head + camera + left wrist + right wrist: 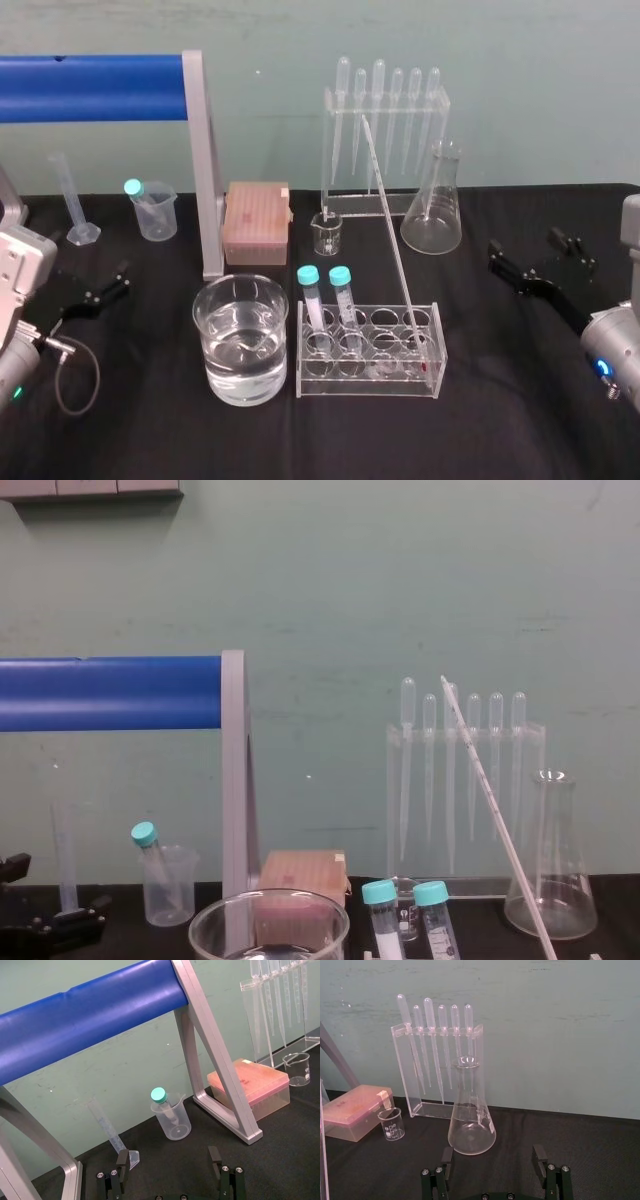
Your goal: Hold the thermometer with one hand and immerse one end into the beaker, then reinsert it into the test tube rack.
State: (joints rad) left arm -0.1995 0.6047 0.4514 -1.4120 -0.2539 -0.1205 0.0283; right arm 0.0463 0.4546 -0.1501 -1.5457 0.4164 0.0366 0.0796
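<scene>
The table (500, 420) was covered with a black cloth. Near its front edge stood the beaker (240, 345), partly filled with clear liquid, and just to its right stood the rack (368, 375). Behind the beaker a pink box (257, 222) lay beside the foot of a grey frame (212, 262). A small glass beaker (326, 233) stood to the right of the box, in front of a pipette stand (329, 150), with a flask (433, 220) further right. On the left stood a plastic beaker (157, 216) and a thin cylinder (78, 212).
</scene>
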